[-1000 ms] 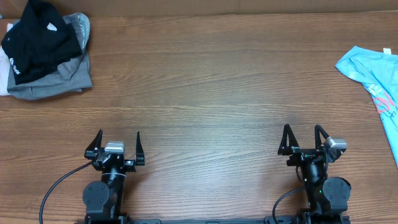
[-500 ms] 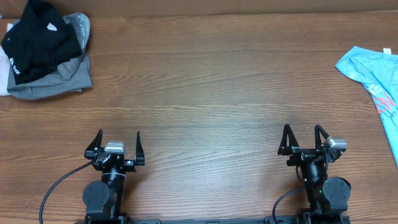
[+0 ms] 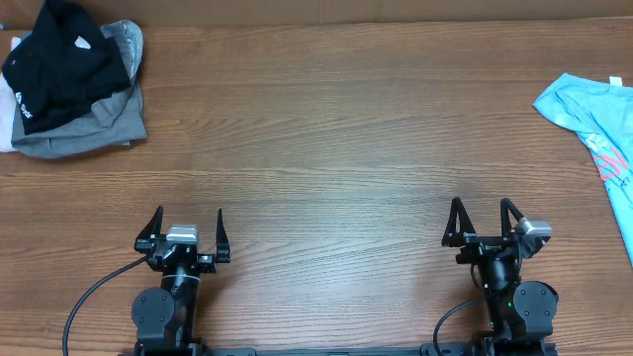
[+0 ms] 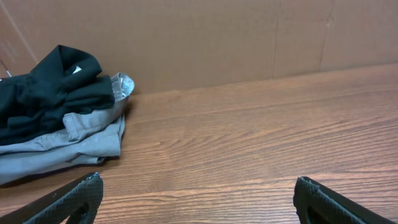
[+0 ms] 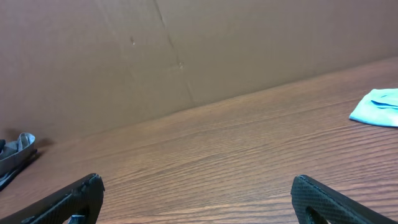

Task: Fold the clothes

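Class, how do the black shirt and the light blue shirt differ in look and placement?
The black shirt is bunched atop a grey garment, far left; the light blue shirt lies flatter, alone, far right. The black shirt bears white marks, the light blue shirt reddish print. Neither is folded.

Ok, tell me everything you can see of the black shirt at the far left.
The black shirt is soft cloth, crumpled and unfolded, heaped on top of a grey garment in the far left corner of the table. A small white tag shows near its top and white lettering near its left edge.
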You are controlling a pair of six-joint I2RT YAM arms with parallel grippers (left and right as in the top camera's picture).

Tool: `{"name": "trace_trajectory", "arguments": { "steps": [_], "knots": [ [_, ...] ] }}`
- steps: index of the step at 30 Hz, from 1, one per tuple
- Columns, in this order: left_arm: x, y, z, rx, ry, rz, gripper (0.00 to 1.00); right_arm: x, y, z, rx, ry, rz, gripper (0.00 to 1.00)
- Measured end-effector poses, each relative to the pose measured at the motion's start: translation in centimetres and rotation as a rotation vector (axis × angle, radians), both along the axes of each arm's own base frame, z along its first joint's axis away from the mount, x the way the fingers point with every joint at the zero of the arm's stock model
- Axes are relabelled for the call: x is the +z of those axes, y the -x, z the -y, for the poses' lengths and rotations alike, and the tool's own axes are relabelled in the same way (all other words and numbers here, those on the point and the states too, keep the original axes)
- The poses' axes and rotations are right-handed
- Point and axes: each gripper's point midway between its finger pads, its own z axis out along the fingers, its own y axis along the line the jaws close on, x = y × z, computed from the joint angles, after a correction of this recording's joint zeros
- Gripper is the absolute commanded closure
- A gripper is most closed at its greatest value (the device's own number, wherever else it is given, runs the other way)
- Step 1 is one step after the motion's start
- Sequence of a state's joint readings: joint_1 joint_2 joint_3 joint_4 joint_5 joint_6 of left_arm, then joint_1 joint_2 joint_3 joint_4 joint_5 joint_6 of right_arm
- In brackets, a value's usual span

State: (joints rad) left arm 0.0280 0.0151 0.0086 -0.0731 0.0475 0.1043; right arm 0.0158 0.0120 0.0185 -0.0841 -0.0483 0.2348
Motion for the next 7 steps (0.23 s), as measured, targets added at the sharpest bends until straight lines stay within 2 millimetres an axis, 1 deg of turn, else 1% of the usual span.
{"name": "trace_trajectory", "arguments": {
  "steps": [7],
  "knots": [
    [0.00,0.00,0.00,0.000,0.000,0.000,0.00,0.02,0.00,-0.01,0.000,0.000,0.001,0.00]
  ]
}}
